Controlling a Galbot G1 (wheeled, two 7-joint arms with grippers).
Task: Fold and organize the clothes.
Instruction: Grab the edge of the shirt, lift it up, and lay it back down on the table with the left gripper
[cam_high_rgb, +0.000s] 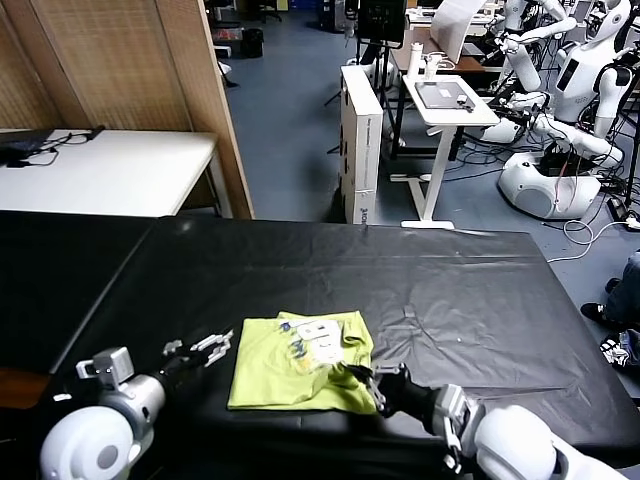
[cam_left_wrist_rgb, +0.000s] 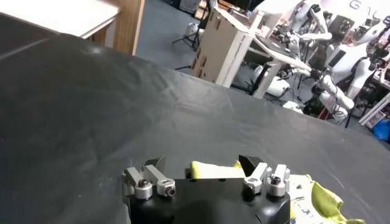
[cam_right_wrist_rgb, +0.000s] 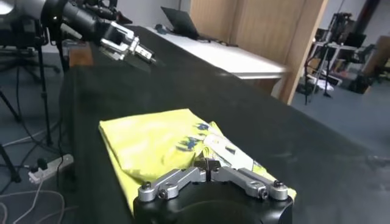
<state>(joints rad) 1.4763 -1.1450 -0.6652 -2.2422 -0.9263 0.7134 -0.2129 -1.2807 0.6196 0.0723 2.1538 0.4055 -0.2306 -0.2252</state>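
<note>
Folded lime T-shirt (cam_high_rgb: 290, 370); flat on black table (cam_high_rgb: 450, 290)

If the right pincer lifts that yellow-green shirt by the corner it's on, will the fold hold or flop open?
Probably flop: the T-shirt is soft cloth with rumpled edges. The right pincer, shut at one corner, would likely raise only that corner while the rest sags. It looks light and may drag on the table cover.

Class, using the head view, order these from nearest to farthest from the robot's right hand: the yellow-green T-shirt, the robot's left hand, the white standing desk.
1. T-shirt: folded on the black table, touching the right hand at its near right corner.
2. Left hand: open, just off the shirt's left edge.
3. White standing desk: on the floor far beyond the table.
</note>
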